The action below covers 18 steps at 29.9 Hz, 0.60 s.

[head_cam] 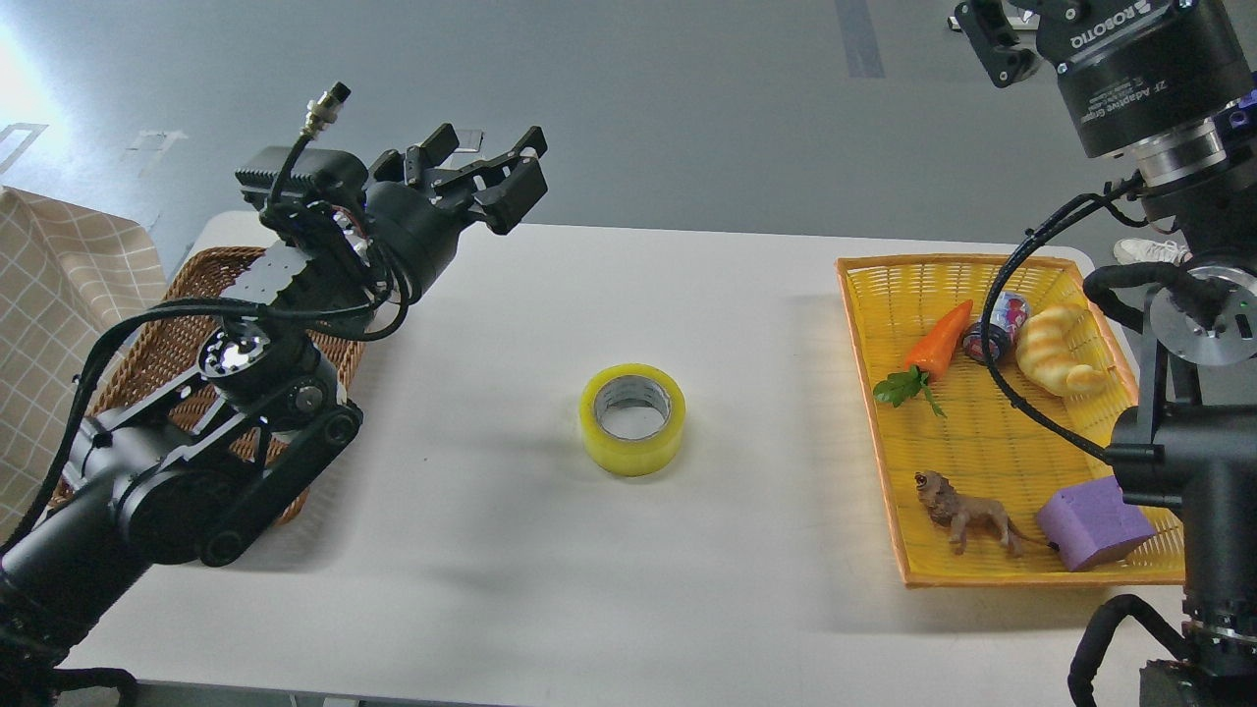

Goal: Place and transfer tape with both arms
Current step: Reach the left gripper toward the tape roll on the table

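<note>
The tape [631, 418], a yellowish roll with a grey core, lies flat on its side in the middle of the white table [746, 314], with nothing touching it. My left gripper [484, 165] is open and empty, raised above the table's far left, well to the upper left of the tape. My right gripper [997, 39] is high at the top right, far from the tape. Its fingers are partly cut off by the frame's top edge, so I cannot tell how they stand.
A brown wicker basket [187, 304] sits at the table's left under my left arm. A yellow tray [884, 324] at the right holds a carrot [938, 341], a can [1002, 324], a croissant [1056, 352], a toy lion [967, 513] and a purple foam block [1092, 522]. A checked cloth [59, 295] hangs at far left.
</note>
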Each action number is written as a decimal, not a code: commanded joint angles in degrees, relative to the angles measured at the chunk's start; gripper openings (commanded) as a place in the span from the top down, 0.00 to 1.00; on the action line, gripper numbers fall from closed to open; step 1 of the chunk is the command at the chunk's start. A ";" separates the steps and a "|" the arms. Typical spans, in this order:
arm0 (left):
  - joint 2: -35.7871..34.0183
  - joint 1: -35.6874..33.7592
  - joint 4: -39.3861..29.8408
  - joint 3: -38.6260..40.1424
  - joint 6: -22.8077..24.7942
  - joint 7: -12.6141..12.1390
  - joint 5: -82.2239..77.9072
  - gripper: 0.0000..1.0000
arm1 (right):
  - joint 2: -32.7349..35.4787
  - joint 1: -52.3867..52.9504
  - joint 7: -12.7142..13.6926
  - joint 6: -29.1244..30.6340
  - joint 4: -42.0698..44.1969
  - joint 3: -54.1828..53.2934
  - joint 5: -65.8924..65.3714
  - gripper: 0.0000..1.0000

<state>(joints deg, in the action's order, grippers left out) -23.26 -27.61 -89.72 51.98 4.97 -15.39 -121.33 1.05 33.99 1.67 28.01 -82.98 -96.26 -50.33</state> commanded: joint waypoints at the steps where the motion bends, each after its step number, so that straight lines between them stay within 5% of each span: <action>1: 0.24 -1.21 0.07 -6.87 0.31 -1.39 -2.67 0.02 | 0.00 0.02 0.00 -0.01 0.10 -1.38 0.32 0.01; 3: 0.06 -1.39 0.07 -8.47 0.57 -1.83 -3.03 0.02 | 0.00 0.02 0.09 -0.01 0.01 -1.65 1.02 0.00; 6: -0.47 -1.30 0.24 -10.75 1.10 -6.03 -3.30 0.02 | 0.26 0.11 0.44 -0.01 0.01 -1.74 3.83 0.01; 9: -0.64 -1.13 1.03 -12.07 1.19 -6.58 -3.38 0.02 | 0.79 0.02 0.44 -0.01 0.10 -1.82 4.27 0.01; 11: -1.43 -1.39 2.17 -14.78 1.19 -4.31 -3.39 0.02 | 0.88 0.02 0.44 -0.01 0.10 -1.74 4.27 0.01; 14: -3.45 -3.75 5.68 -19.44 1.19 3.07 -3.65 0.02 | 0.88 0.11 0.44 -0.01 0.19 -1.74 4.27 0.01; 18: -3.11 -6.48 7.27 -23.85 1.19 3.79 -3.67 0.02 | 1.14 0.11 0.53 -0.01 0.19 -1.74 4.27 0.01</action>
<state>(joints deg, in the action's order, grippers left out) -26.69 -32.40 -83.64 31.08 6.16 -12.41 -124.98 2.01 34.08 2.18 28.00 -82.79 -98.02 -46.06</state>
